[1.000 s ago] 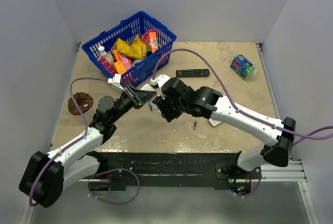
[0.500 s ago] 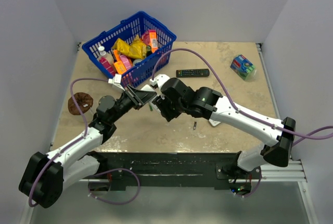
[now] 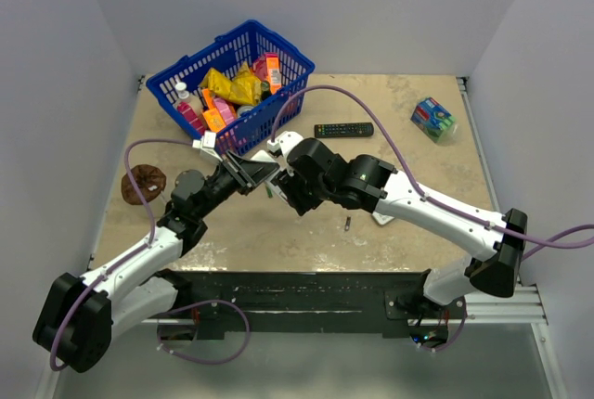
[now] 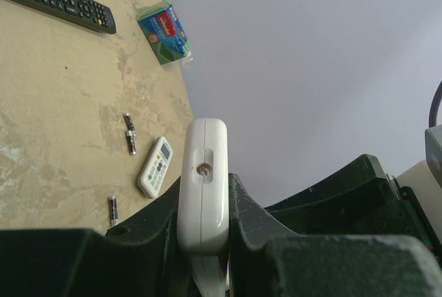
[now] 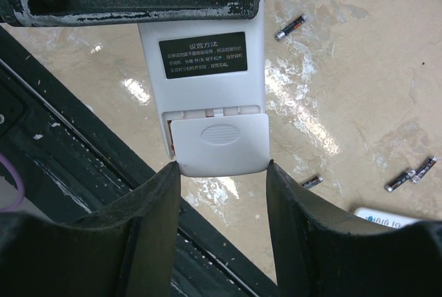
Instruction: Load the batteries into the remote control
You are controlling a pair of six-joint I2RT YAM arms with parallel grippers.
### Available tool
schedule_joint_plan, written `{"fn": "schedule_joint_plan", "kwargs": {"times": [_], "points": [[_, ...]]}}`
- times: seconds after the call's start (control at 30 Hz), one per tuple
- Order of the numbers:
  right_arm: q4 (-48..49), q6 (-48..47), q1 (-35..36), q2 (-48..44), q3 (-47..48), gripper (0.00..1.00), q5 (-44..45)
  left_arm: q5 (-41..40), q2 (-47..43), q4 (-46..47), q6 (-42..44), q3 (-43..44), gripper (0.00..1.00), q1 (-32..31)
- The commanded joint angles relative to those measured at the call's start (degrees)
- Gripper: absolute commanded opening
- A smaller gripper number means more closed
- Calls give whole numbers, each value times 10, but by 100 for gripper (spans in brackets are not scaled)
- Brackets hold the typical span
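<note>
My left hand (image 4: 204, 217) clamps the remote control (image 4: 203, 166) by its front and back faces. My right hand (image 5: 222, 176) straddles its battery cover (image 5: 219, 141); whether it is gripping, I cannot tell. A skewed pull could jam the cover or twist the remote loose. The batteries (image 5: 290, 27) lie below, untouched.

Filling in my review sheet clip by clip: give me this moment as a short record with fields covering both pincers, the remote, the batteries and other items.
left pincer: shut on the small white rectangular remote control
right pincer: fingers against both sides of the remote's white battery cover
battery cover: on the remote's back, slid slightly outward; compartment contents hidden
batteries: slim dark cylinders lying loose on the beige stone-patterned tabletop
elsewhere: long black remote, white remote with grey buttons, blue plastic basket
</note>
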Motion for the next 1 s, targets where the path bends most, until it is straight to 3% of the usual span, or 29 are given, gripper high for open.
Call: {"fn": "schedule_joint_plan", "kwargs": {"times": [0.0,0.97], "points": [[14,-12,2,-4,7,42,0,3,-13,24,-15,29,0,2],[7,-1,8,11,10,42,10,-15,-17,20,-27,31,0,-4]]}}
